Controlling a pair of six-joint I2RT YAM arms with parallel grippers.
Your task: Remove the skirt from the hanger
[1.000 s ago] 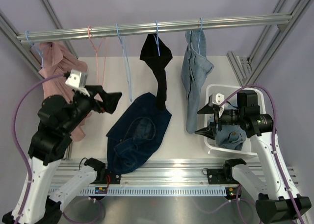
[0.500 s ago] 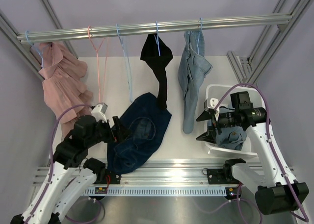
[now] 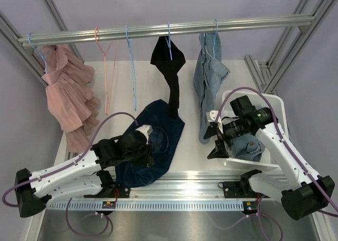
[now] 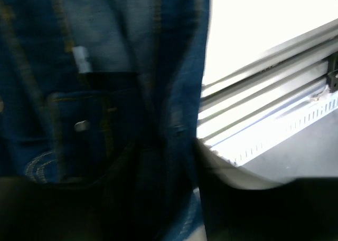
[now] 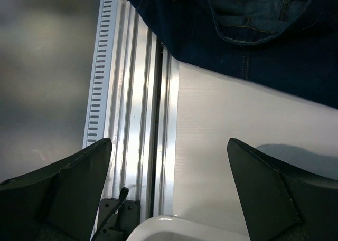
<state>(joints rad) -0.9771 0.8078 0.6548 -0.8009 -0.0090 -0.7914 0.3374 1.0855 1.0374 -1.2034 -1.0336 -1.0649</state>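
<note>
A dark blue denim skirt (image 3: 158, 133) lies crumpled on the white table, off any hanger, and it fills the left part of the left wrist view (image 4: 105, 93). My left gripper (image 3: 143, 148) is down on the skirt's near part. In its blurred wrist view the left gripper (image 4: 166, 199) has a fold of the denim pinched between its dark fingers. An empty blue hanger (image 3: 132, 72) hangs on the rail above. My right gripper (image 3: 215, 141) stands wide open over bare table, right of the skirt. Nothing lies between the jaws of the right gripper (image 5: 169, 188).
The rail (image 3: 158, 31) carries a pink garment (image 3: 68, 93), an empty pink hanger (image 3: 107, 61), a black garment (image 3: 170, 72) and a light denim garment (image 3: 208, 83). A white bin (image 3: 277, 106) with pale denim stands at the right; its rim (image 5: 169, 225) shows below my right gripper.
My left arm dropped from beside the pink garment to the table and closed its wide jaws on the skirt. My right gripper barely moved, still open.
</note>
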